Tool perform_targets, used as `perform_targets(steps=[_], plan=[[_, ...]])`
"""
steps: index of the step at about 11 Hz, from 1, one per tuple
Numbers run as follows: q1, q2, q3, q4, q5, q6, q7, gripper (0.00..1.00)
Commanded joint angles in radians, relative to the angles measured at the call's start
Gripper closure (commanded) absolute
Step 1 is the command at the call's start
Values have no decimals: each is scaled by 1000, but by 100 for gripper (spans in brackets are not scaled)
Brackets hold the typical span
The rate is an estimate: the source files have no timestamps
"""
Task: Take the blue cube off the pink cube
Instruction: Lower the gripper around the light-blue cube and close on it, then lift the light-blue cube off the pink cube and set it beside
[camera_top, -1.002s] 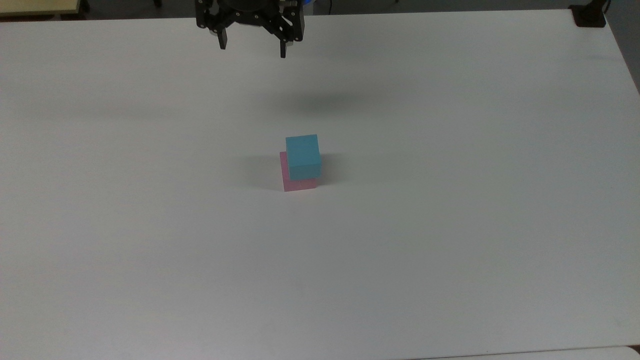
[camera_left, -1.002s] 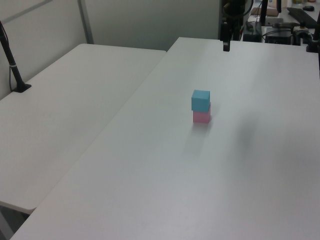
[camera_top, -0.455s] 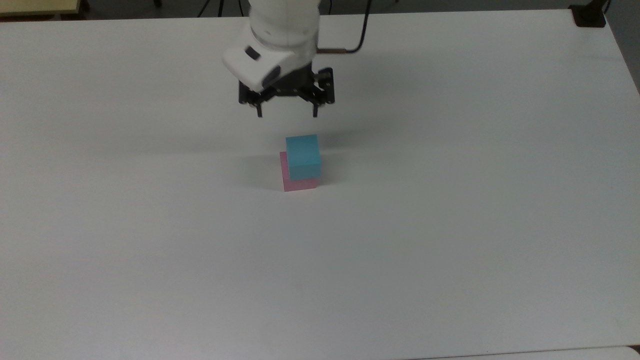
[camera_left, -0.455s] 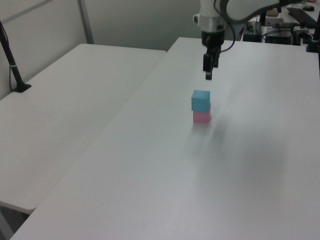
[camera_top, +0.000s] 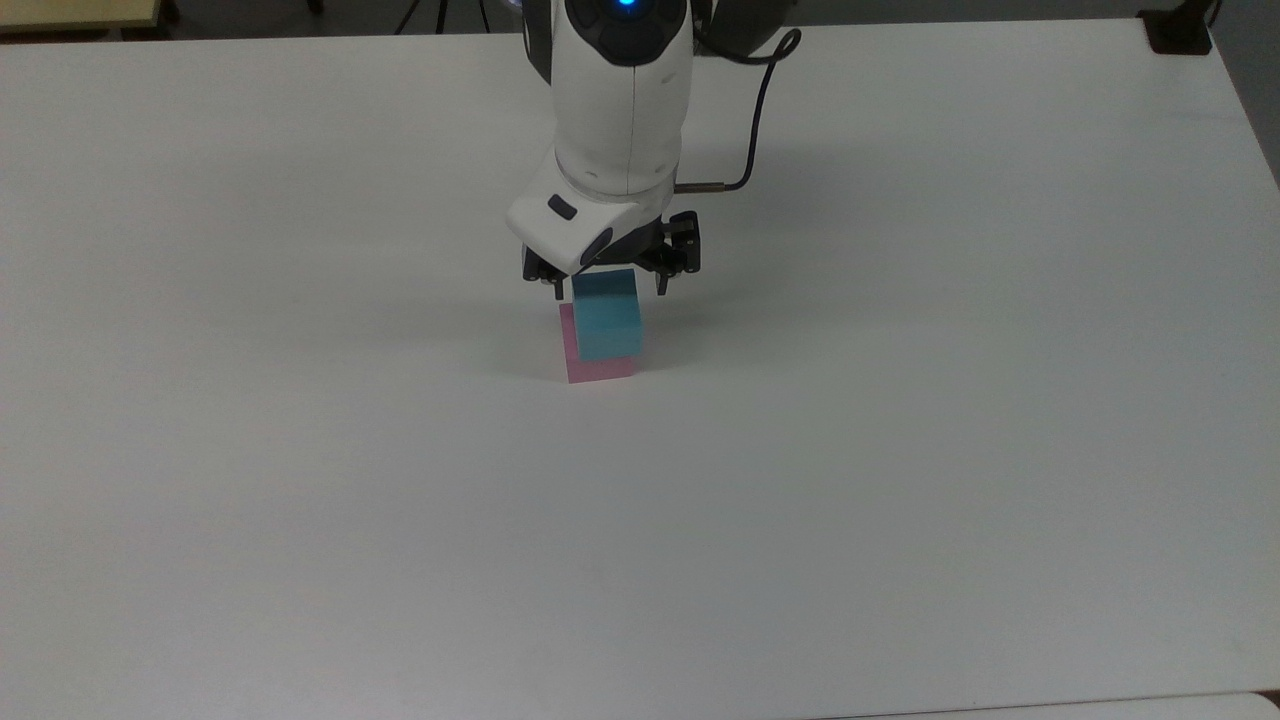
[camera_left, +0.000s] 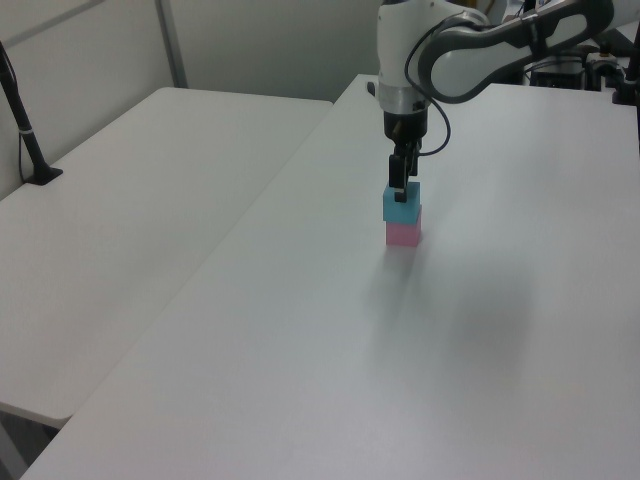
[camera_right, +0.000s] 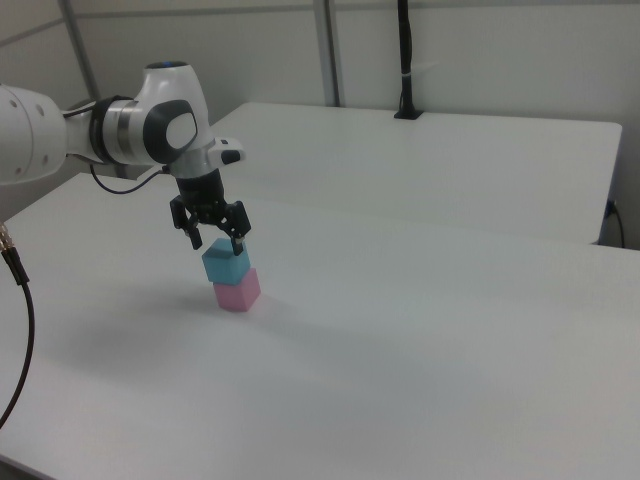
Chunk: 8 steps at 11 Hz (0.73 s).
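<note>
Top view first: we see the small matte light cyan-blue cube (camera_top: 607, 317) sitting on the small matte pale pink cube (camera_top: 590, 367), near the middle of the broad white table (camera_top: 900, 450). The blue cube is not squared on the pink one; a strip of pink shows past it on the top view's left and along the near bottom edge.

We take the stack as our landmark. The black two-finger claw (camera_top: 609, 287) on the white arm hangs over the stack's far edge, spread wide, with one fingertip beyond each side of the blue cube's upper rim. In the right view the claw (camera_right: 224, 243) straddles the top of the blue cube (camera_right: 226, 263), the fingers apart from its faces as far as we can tell, and the pink cube (camera_right: 237, 290) rests flat on the table below. In the left view the claw (camera_left: 400, 192) comes straight down onto the blue cube (camera_left: 401, 207), which stands on the pink cube (camera_left: 403, 234).

Around the stack we see bare table surface on every side, and the table's edges lie well apart from it. A second white table (camera_left: 130, 220) stands beside, on the left view's left, with a black post (camera_left: 25, 125) at its far edge.
</note>
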Motion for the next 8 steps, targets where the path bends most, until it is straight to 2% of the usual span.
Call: perform_targets(steps=[1,2,4,5,8], plan=[[12,25,-9,-8,-13,60,-9,3],[15,38,-9,-8,-13,76,26,20],[15,38,-9,-7,-12,79,33,74],[9,23,-9,-2,-12,62,30,85],[-48,-7,-32,22,-1,-34,-76,83]])
